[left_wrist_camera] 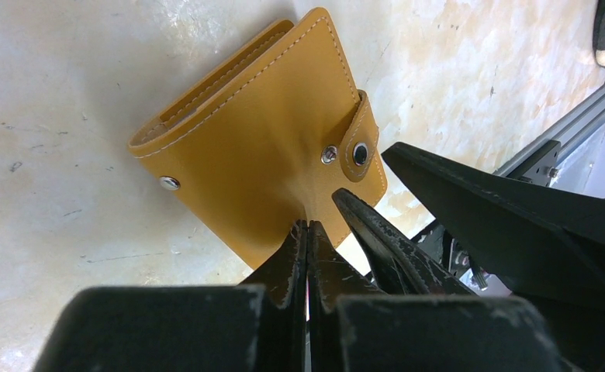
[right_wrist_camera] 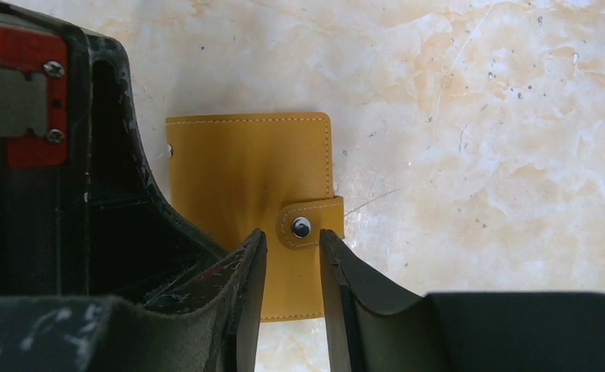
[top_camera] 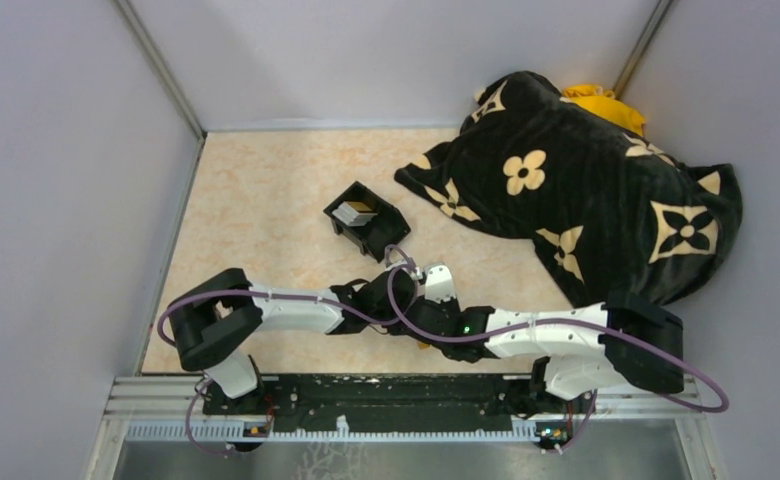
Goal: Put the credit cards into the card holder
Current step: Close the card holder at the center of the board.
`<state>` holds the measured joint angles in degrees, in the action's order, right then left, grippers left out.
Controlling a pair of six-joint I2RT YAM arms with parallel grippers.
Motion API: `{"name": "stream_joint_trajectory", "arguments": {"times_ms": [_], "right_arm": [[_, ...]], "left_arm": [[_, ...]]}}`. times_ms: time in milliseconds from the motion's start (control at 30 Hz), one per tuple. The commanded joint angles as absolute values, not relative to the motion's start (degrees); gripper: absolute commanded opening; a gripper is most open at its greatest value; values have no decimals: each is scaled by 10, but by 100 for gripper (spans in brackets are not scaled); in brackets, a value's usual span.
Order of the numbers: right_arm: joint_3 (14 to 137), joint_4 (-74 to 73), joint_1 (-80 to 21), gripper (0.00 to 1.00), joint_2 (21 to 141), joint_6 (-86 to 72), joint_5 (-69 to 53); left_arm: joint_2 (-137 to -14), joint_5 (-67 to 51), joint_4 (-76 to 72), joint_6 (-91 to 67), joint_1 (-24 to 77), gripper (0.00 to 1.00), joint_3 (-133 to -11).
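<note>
The card holder (left_wrist_camera: 268, 132) is an orange-tan wallet lying closed on the table, its tab (left_wrist_camera: 359, 139) unsnapped. It also shows in the right wrist view (right_wrist_camera: 245, 170). My left gripper (left_wrist_camera: 308, 225) is shut and pinches the wallet's puckered cover near the tab. My right gripper (right_wrist_camera: 292, 236) is open, with a finger on each side of the tab (right_wrist_camera: 307, 223), just above the wallet. In the top view both grippers meet over the wallet, left (top_camera: 391, 295) and right (top_camera: 421, 310), and hide it. The credit cards (top_camera: 356, 212) lie as a pale stack in the black box.
The black open-topped box (top_camera: 378, 232) stands just beyond the grippers. A large black blanket with cream flowers (top_camera: 586, 190) covers the right of the table, with a yellow thing (top_camera: 598, 100) behind it. Grey walls close in left, back and right.
</note>
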<state>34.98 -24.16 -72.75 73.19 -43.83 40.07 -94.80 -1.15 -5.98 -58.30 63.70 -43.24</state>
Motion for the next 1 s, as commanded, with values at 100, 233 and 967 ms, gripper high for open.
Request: {"name": "stream_joint_trajectory", "arguments": {"times_ms": [100, 233, 967], "right_arm": [[374, -212, -739, 30, 752, -414, 407], [375, -213, -739, 27, 755, -412, 413], [399, -225, -739, 4, 774, -383, 444]], "left_arm": [[-955, 4, 0, -553, 634, 0, -411], [-954, 2, 0, -554, 634, 0, -411], [-933, 16, 19, -562, 634, 8, -416]]}}
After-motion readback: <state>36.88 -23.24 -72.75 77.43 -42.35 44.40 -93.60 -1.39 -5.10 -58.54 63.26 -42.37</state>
